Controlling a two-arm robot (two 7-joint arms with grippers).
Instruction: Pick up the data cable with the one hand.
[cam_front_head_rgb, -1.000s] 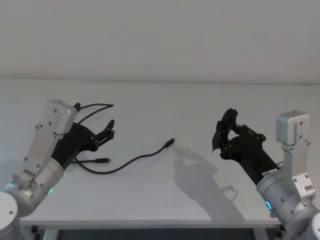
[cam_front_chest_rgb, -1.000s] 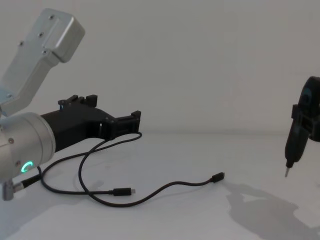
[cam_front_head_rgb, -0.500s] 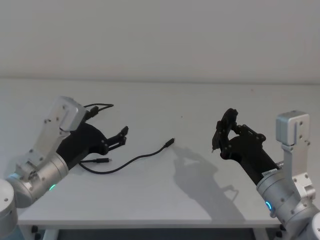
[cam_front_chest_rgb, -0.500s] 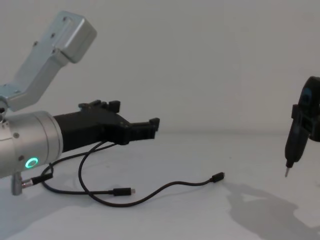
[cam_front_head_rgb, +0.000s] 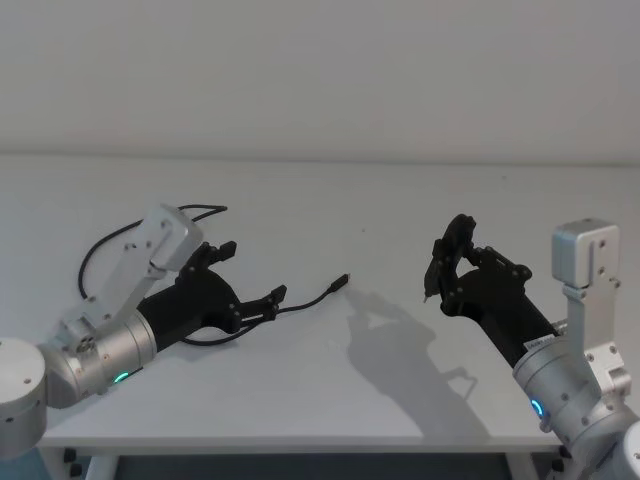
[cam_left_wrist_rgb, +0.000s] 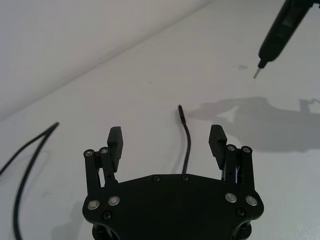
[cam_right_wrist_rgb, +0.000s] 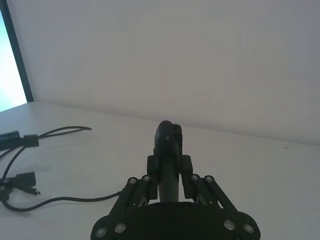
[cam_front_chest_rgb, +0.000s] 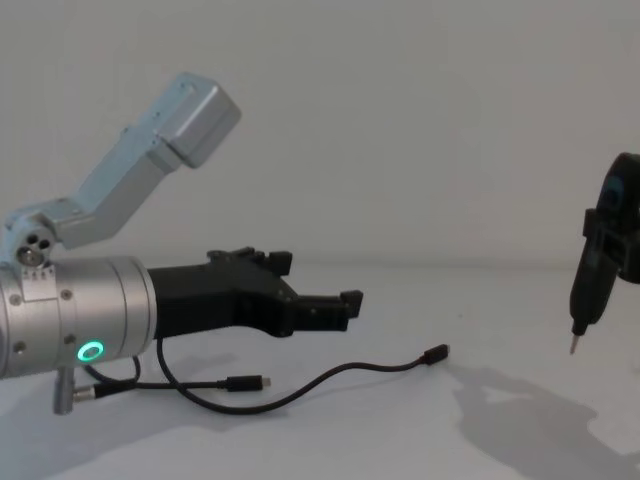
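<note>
The data cable (cam_front_head_rgb: 312, 296) is a thin black cord lying on the white table (cam_front_head_rgb: 330, 390), with one small plug (cam_front_head_rgb: 343, 282) toward the middle. My left gripper (cam_front_head_rgb: 272, 301), black on a silver cylinder with a green ring, hovers low over the cord and is open. In the left wrist view the cable (cam_left_wrist_rgb: 187, 145) runs out between the spread fingers (cam_left_wrist_rgb: 115, 142), untouched. The chest view shows the gripper (cam_front_chest_rgb: 346, 306) above the cord (cam_front_chest_rgb: 340, 372). My right gripper (cam_front_head_rgb: 447, 262) hangs at the right, shut on a black pointed tool (cam_front_chest_rgb: 590, 275).
More black cord loops behind my left arm (cam_front_head_rgb: 120, 240) toward the table's far left. A second small plug (cam_front_chest_rgb: 246, 382) lies under the left gripper. The table's front edge (cam_front_head_rgb: 300, 445) is close. A wall stands behind the table.
My left gripper has swung forward and to the right, dropping lower, from beside the cord's loops to over its free stretch near the plug. The right arm and the cable have not moved.
</note>
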